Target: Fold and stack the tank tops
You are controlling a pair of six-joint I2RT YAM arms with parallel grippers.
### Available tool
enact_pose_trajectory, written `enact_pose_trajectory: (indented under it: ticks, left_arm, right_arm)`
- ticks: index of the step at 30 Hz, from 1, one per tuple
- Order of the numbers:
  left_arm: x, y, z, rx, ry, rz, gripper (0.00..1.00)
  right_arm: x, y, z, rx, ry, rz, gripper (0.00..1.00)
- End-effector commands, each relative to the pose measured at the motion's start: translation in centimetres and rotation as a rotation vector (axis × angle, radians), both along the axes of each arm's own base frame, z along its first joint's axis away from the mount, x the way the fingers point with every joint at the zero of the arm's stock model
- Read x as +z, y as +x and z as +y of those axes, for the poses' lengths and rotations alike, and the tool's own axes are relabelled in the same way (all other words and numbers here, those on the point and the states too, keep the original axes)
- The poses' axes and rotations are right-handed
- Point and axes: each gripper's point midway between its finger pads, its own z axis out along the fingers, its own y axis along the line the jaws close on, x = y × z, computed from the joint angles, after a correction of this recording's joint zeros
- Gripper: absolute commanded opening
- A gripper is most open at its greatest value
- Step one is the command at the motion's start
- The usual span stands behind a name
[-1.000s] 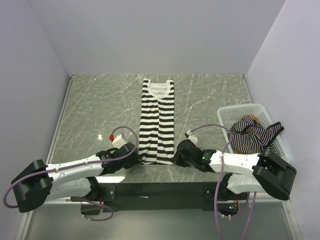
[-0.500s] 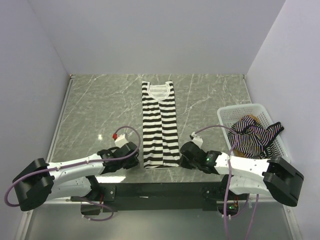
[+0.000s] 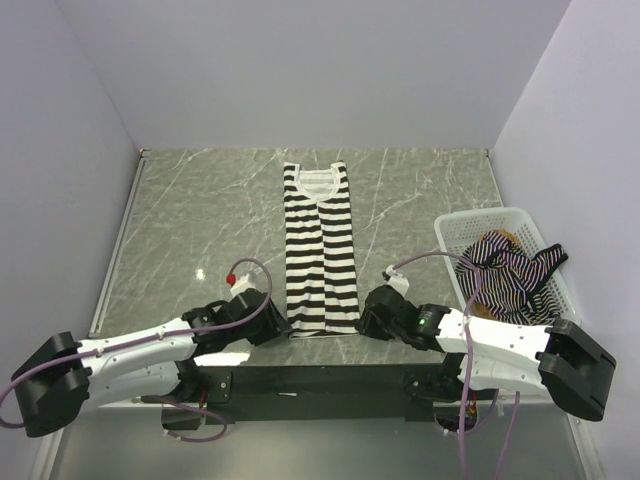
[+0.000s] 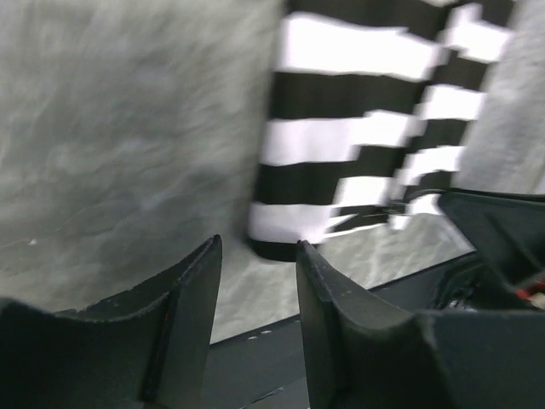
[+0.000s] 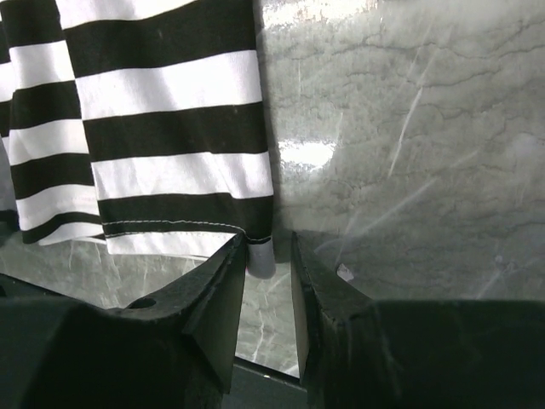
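Note:
The black-and-white striped tank top [image 3: 320, 250] lies flat and narrow on the table, neck at the far end. My left gripper [image 3: 278, 328] is open at its near left hem corner; in the left wrist view the hem [image 4: 358, 145] lies just past the open gripper [image 4: 255, 243]. My right gripper [image 3: 365, 322] sits at the near right corner; in its wrist view the jaws [image 5: 268, 243] stand slightly apart with the hem corner [image 5: 170, 128] between the tips. The thin-striped top [image 3: 505, 275] and the tan top [image 3: 497, 240] lie bunched in the basket.
The white mesh basket [image 3: 470, 218] stands at the right of the marble table [image 3: 200, 220]. A black strip [image 3: 320, 375] runs along the near edge between the arm bases. White walls enclose the table on three sides.
The top's near hem shifted right and now lies straight. My left gripper moved right, up to the left hem corner. My right gripper shifted slightly right with the hem.

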Motion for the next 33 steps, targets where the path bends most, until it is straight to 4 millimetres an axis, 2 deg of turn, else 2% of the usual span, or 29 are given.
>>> enact_pose_trajectory:
  ticks: [1, 7, 17, 20, 21, 24, 27, 29, 30, 31, 33]
  left_arm:
    - [-0.8, -1.0, -1.1, 0.005, -0.075, 0.074, 0.46]
    - [-1.7, -1.1, -1.3, 0.026, -0.104, 0.093, 0.47]
    - [-3.5, -1.3, -0.2, 0.05, -0.029, 0.121, 0.41]
    - [-3.9, -1.2, -0.1, 0.046, -0.006, 0.123, 0.33]
    - [-4.1, -1.2, -0.1, 0.042, 0.001, 0.122, 0.26]
    - [-3.8, -1.0, -0.1, 0.029, 0.009, 0.104, 0.14]
    - [-2.9, -1.0, -0.5, -0.015, 0.026, 0.079, 0.01]
    - [-2.5, -1.3, -0.7, -0.043, 0.045, 0.068, 0.01]
    - [-1.5, -1.6, -1.4, -0.069, 0.036, 0.051, 0.01]
    - [-1.6, -2.0, -1.0, -0.074, 0.064, 0.054, 0.01]
    - [-0.5, -3.0, -1.6, -0.102, 0.054, 0.045, 0.0]
  right_arm:
    - [-1.0, -1.0, -1.0, 0.002, -0.023, 0.028, 0.36]
    - [-1.5, -1.6, -0.8, 0.008, 0.002, 0.048, 0.36]
    - [-1.8, -1.8, -0.3, 0.014, 0.018, 0.058, 0.32]
    - [-2.0, -1.9, -0.4, 0.013, 0.012, 0.062, 0.27]
    - [-2.0, -1.9, -0.4, 0.014, 0.012, 0.06, 0.21]
    - [-1.7, -1.8, -0.6, 0.014, 0.005, 0.046, 0.08]
    - [-1.0, -1.7, -0.6, 0.015, -0.003, 0.031, 0.01]
    - [-0.5, -2.0, -0.6, 0.026, -0.016, 0.018, 0.0]
    - [0.0, -2.0, -0.5, 0.02, -0.006, 0.008, 0.0]
    - [0.4, -2.4, -0.5, 0.035, -0.023, -0.002, 0.0]
    - [1.4, -2.7, -0.3, 0.034, -0.017, -0.021, 0.0]
